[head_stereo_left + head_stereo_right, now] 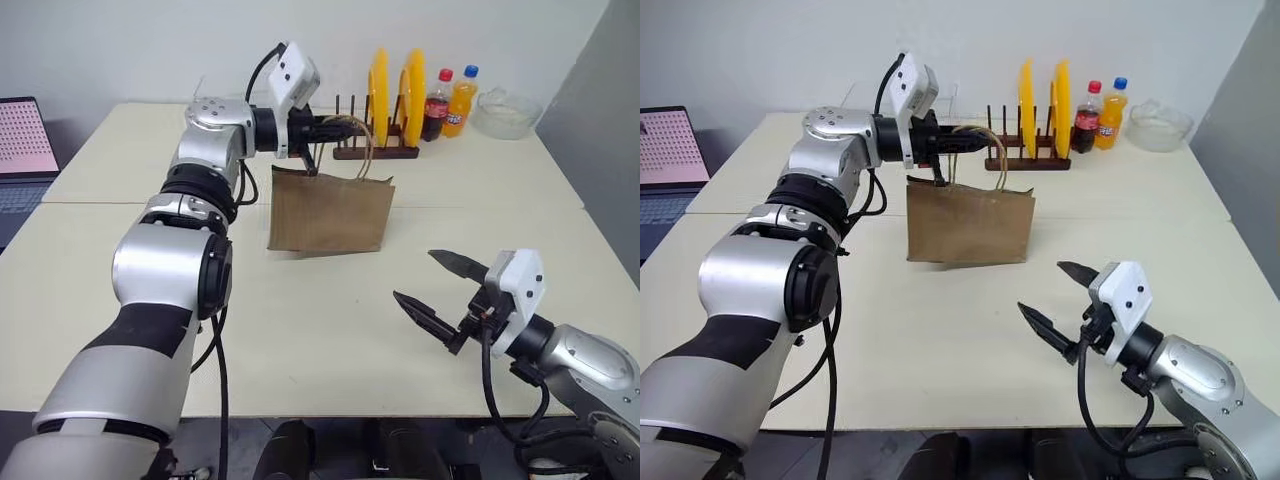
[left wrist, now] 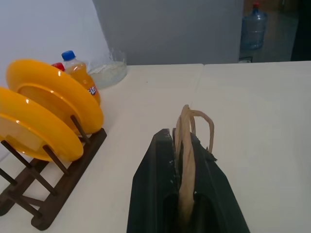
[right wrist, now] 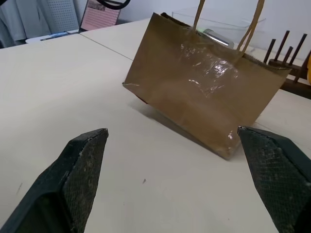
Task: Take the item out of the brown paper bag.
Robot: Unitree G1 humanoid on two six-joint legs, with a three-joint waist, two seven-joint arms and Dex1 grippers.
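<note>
Bag [image 1: 330, 212] hangs by its handles [image 2: 187, 145] from the clamped left jaws [image 1: 322, 128], tilted above the bench [image 1: 320, 330]. Right jaws [image 1: 440, 295], at 5 o'clock, stand apart. Item hidden, presumably inside. Risk: handle tear or item spilling out.

Right wrist view. The right gripper [image 3: 182, 187] stood with its two black textured fingers [image 3: 77, 179] wide apart above the pale table [image 3: 63, 82]. Between them, toward twelve o'clock, the brown paper bag [image 3: 204, 85] hung tilted, one lower corner near the tabletop, its two twisted handles [image 3: 252, 22] running upward. A dark wooden rack [image 3: 291, 58] lay at two o'clock; a laptop screen [image 3: 99, 14] at eleven.
</note>
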